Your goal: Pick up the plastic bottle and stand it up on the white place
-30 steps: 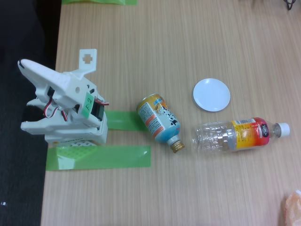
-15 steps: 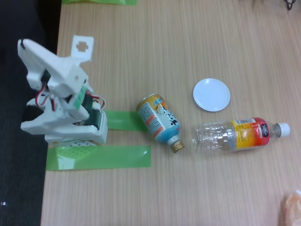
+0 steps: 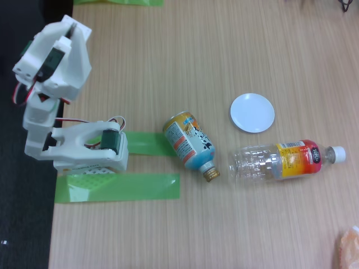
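White arm raised higher than 1 s ago; end effector state unclear; plastic bottle unmoved.

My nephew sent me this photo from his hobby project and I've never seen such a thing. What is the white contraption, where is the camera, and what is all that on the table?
The camera stands still and looks down on a wooden table. The white contraption at the left edge is a small robot arm, its base held down by green tape. It is folded up over its base, and its gripper cannot be made out from here, so nothing appears to be held. On the table lie a clear plastic bottle on its side with its white cap pointing right, a blue-and-orange can-bottle also lying down, and a small round white dish just above the clear bottle in the picture.
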Controlling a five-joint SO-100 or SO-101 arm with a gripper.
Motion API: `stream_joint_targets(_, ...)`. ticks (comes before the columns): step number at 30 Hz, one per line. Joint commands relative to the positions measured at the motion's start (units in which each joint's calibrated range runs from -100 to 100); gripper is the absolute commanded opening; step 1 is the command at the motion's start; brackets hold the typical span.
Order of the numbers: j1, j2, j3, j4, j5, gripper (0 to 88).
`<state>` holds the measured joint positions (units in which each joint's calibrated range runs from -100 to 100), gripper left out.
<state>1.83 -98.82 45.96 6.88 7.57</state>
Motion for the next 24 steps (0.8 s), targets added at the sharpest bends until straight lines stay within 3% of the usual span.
stream_joint_targets(1, -0.1, 4.4, -6.3, 5.3, -0.1, 1.7)
stream_joint_targets(14, -0.1, 41.7, -44.7, 3.1, 0.3, 1.7)
stream_joint_targets(20, -0.1, 61.1, -61.6, -5.4, 0.0, 1.6)
stream_joint_targets(24, -0.2, 72.0, -70.3, -5.6, -0.1, 1.6)
